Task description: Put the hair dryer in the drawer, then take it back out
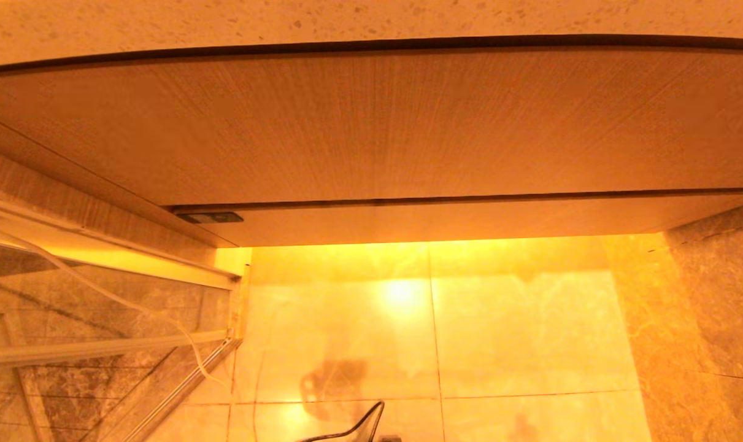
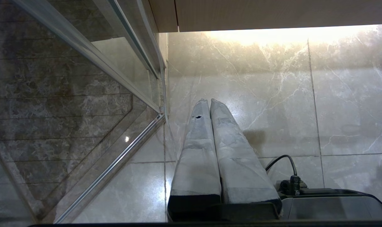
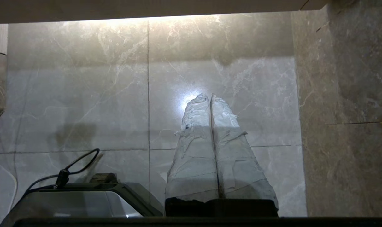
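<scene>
The hair dryer is out of view in all three views. A narrow light wood-grain front [image 1: 457, 221], which I take for the drawer, sits shut under a much taller wood-grain panel [image 1: 371, 123]. My left gripper [image 2: 209, 101] hangs low over the pale floor tiles, its taped fingers [image 2: 197, 148] pressed together, shut on nothing. My right gripper [image 3: 210, 95] hangs the same way over the tiles in front of the cabinet, shut and empty. Neither gripper shows in the head view.
A glass partition with a metal frame [image 1: 101, 350] [image 2: 115, 157] stands on my left. A darker stone wall [image 1: 715, 307] [image 3: 345, 110] closes the right side. A speckled countertop [image 1: 371, 18] runs above the panel. My base with a black cable [image 2: 329, 205] [image 3: 83, 201] lies between the arms.
</scene>
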